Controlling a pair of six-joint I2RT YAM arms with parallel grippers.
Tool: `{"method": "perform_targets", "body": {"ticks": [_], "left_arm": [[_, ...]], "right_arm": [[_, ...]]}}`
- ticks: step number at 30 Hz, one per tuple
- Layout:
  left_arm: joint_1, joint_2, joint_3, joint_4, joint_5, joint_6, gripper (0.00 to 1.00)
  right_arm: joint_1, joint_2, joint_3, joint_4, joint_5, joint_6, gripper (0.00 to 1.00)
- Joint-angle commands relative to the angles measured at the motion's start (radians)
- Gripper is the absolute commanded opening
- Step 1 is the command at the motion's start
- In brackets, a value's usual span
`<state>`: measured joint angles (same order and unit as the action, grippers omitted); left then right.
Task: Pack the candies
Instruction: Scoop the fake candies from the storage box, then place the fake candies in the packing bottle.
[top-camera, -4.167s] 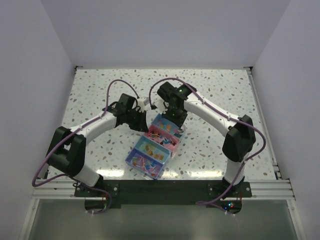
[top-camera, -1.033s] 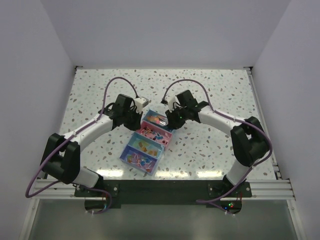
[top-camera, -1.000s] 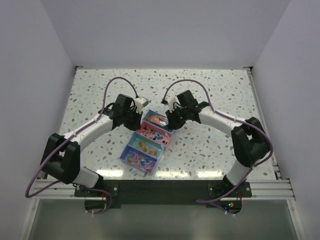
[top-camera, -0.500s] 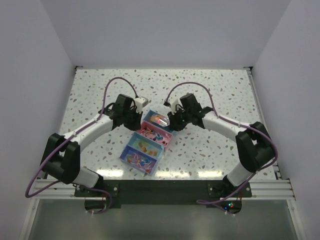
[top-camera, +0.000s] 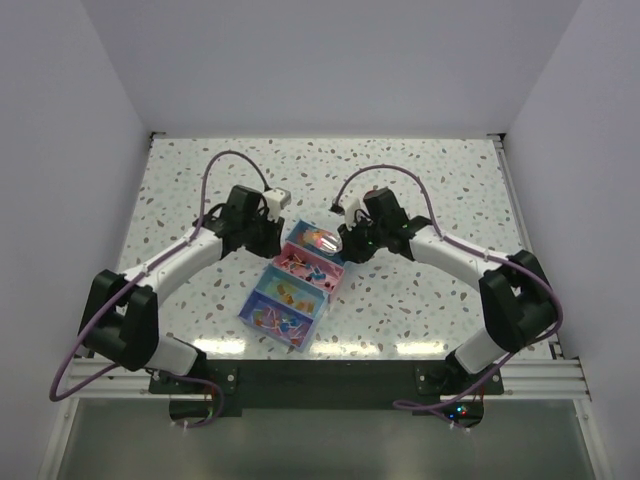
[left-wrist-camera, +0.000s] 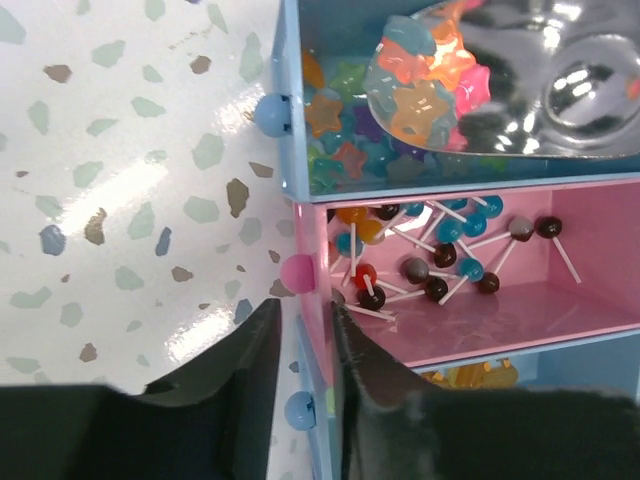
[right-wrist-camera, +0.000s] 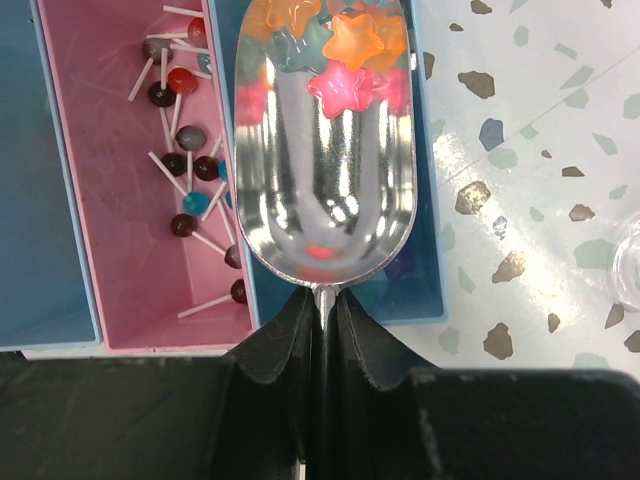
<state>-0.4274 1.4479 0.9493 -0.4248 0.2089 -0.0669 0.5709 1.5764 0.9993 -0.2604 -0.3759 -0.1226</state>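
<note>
Right gripper (right-wrist-camera: 322, 300) pinches the handle of a metal scoop (right-wrist-camera: 325, 190) carrying star-shaped candies (right-wrist-camera: 355, 40) over the end blue compartment of a tray (right-wrist-camera: 70, 200); more candies lie below. Left gripper (left-wrist-camera: 305, 312), narrow, clamps the tray's side wall on the speckled counter (left-wrist-camera: 120, 200).

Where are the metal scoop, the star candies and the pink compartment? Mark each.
metal scoop (right-wrist-camera: 325, 215), right wrist view, bare bowl.
star candies (right-wrist-camera: 340, 88), right wrist view, pink star.
pink compartment (right-wrist-camera: 95, 150), right wrist view, bare floor.
</note>
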Motion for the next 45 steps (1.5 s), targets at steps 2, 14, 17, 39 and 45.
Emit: {"method": "perform_targets", "body": {"ticks": [2, 14, 17, 39, 45], "left_arm": [[0.038, -0.087, 0.020, 0.090, -0.016, -0.028, 0.37], [0.122, -0.201, -0.033, 0.210, 0.004, -0.099, 0.52], [0.148, -0.210, -0.041, 0.224, 0.007, -0.117, 0.52], [0.196, -0.201, -0.089, 0.402, -0.058, -0.215, 0.54], [0.196, -0.288, -0.132, 0.443, -0.190, -0.148, 0.56]], "right_arm": [[-0.002, -0.072, -0.004, 0.033, 0.012, -0.014, 0.00], [-0.002, -0.141, -0.017, 0.042, -0.032, -0.031, 0.00], [-0.002, -0.174, -0.045, 0.076, -0.046, -0.031, 0.00], [-0.003, -0.257, -0.035, 0.055, 0.026, -0.066, 0.00], [-0.039, -0.325, 0.047, -0.156, 0.090, -0.060, 0.00]]}}
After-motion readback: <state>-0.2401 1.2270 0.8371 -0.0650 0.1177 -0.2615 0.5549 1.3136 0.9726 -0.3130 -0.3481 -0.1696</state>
